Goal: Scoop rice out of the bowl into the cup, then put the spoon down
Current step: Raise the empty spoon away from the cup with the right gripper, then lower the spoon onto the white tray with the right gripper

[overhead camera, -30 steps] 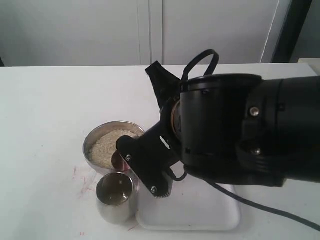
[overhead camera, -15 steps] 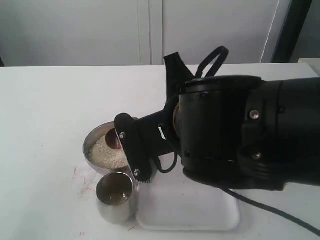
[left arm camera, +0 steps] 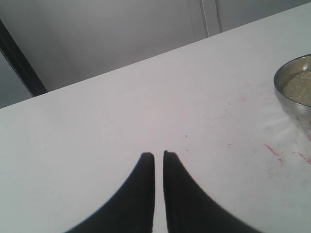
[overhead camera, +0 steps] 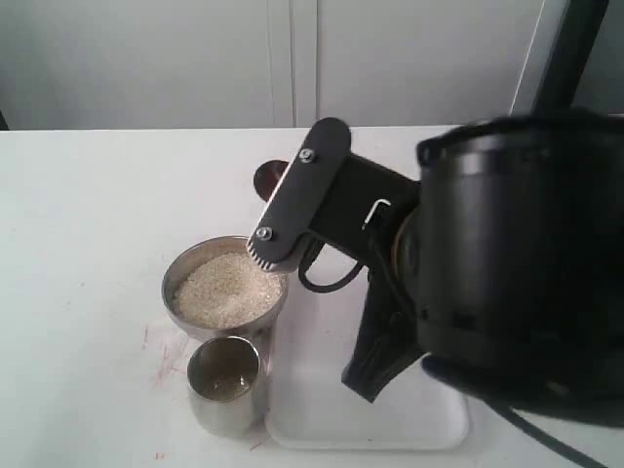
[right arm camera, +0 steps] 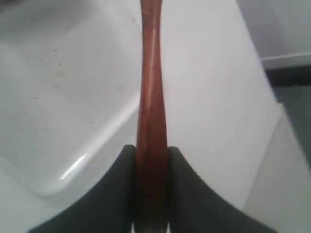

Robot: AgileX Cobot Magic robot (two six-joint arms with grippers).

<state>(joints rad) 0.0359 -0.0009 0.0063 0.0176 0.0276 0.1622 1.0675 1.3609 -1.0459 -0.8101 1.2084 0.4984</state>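
While right claw [right arm camera: 151,158] clamps the spoon [right arm camera: 150,73] handle, scoop is up above the bowl [overhead camera: 168,291], clear of the rice [overhead camera: 229,290] heaped inside. Steel cup [overhead camera: 220,411] stands just beside bowl on counter [overhead camera: 78,244]; left claw [left arm camera: 159,158] closed on nothing.

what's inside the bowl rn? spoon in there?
A mound of rice fills the bowl; no spoon in it. The right pincer covers the bowl's far-right rim, and rice hides its bottom.
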